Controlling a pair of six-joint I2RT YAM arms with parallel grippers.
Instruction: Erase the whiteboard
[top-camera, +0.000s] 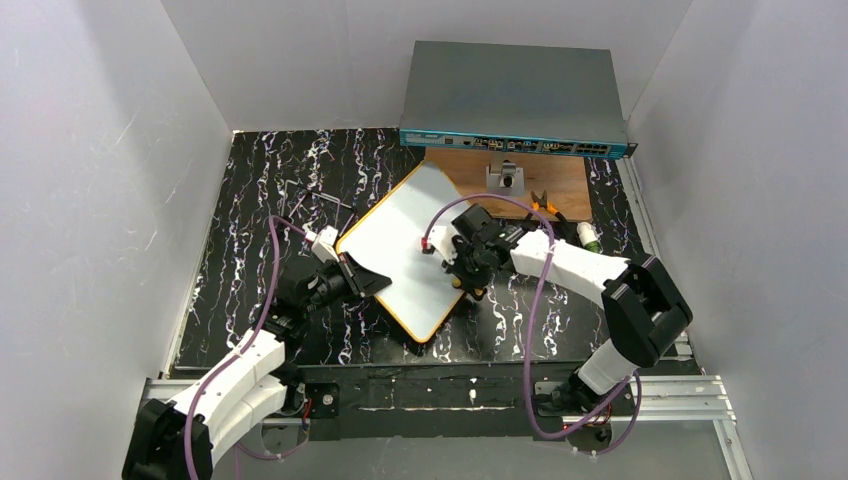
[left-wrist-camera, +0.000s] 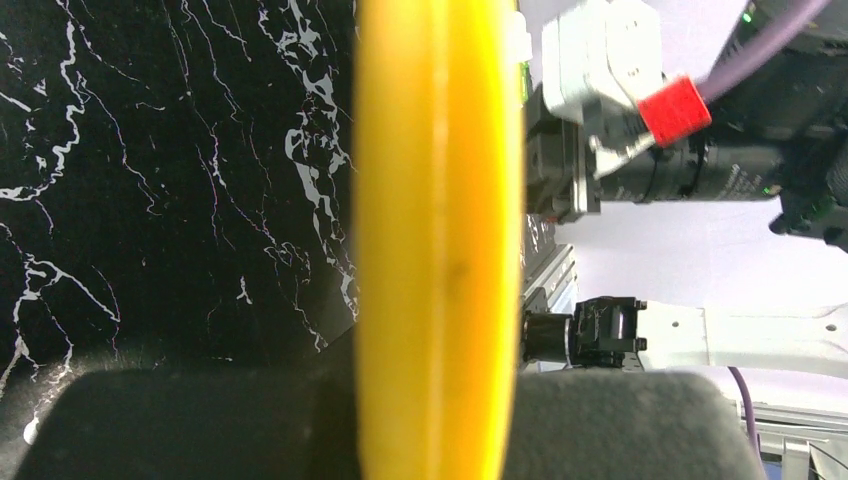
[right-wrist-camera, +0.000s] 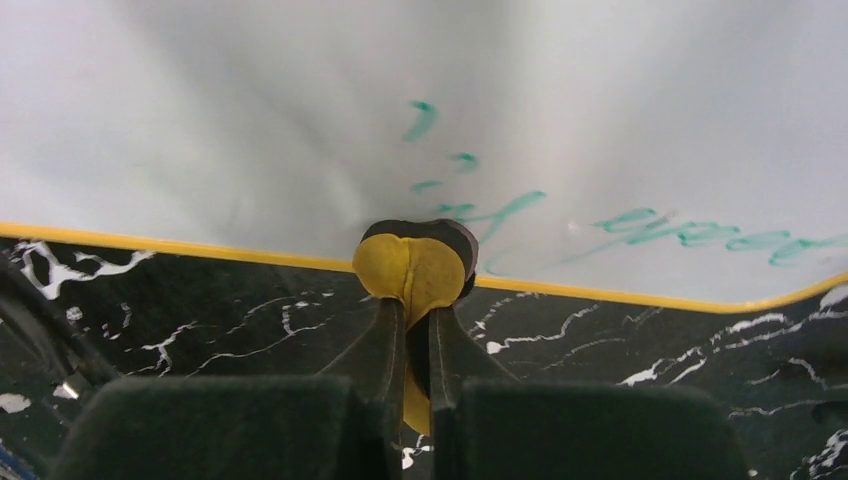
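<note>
1. White walls enclose a black, white-veined tabletop (top-camera: 250, 200). The whiteboard (top-camera: 405, 240) lies at its middle, turned like a diamond.
2. The left gripper (top-camera: 358, 278) is pressed together on the board's left edge. In the left wrist view the orange-yellow rim runs edge-on between its pads.
3. The right gripper (right-wrist-camera: 415, 340) pinches a small yellow-and-black eraser (right-wrist-camera: 412, 265). The eraser sits on the board's right rim, touching the white face.
4. Green handwriting (right-wrist-camera: 680, 232) runs just beside the eraser along that edge. From above, the right arm covers this part of the board.
5. A grey network switch (top-camera: 515, 95) stands at the back.
6. In front of the switch, near the whiteboard's far corner, lies a brown wooden board (top-camera: 560, 180).
7. Yellow-handled pliers (top-camera: 545, 205) lie at the wooden board's near edge, behind the right arm.
</note>
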